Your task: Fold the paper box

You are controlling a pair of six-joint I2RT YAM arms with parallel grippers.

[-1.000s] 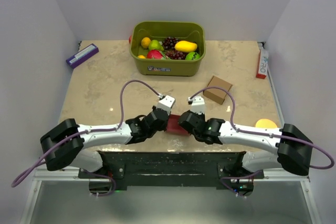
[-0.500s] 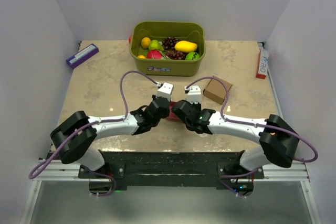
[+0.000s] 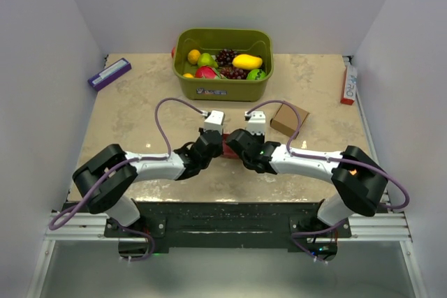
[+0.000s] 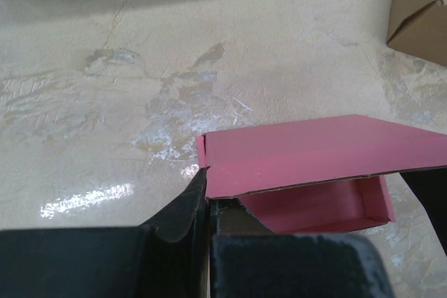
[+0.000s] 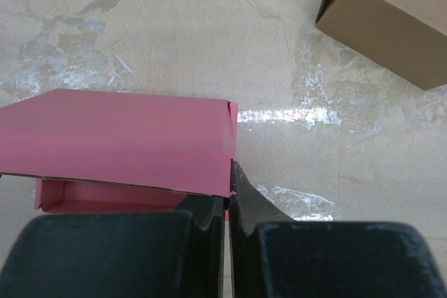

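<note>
Pink paper box [image 4: 307, 151], pinched, left hand [image 4: 208, 193], right hand [image 5: 227, 193]

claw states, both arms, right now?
Left claw: closed, pinching one end of the paper box.
Right claw: closed, pinching the opposite end of the paper box.

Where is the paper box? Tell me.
In the top view the paper box is mid-table, held between the left gripper and right gripper, near the brown cardboard box.

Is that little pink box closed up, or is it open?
Open, only partly folded. The pink box has its top panel lifted, and both wrist views show its hollow inside beneath that panel.
</note>
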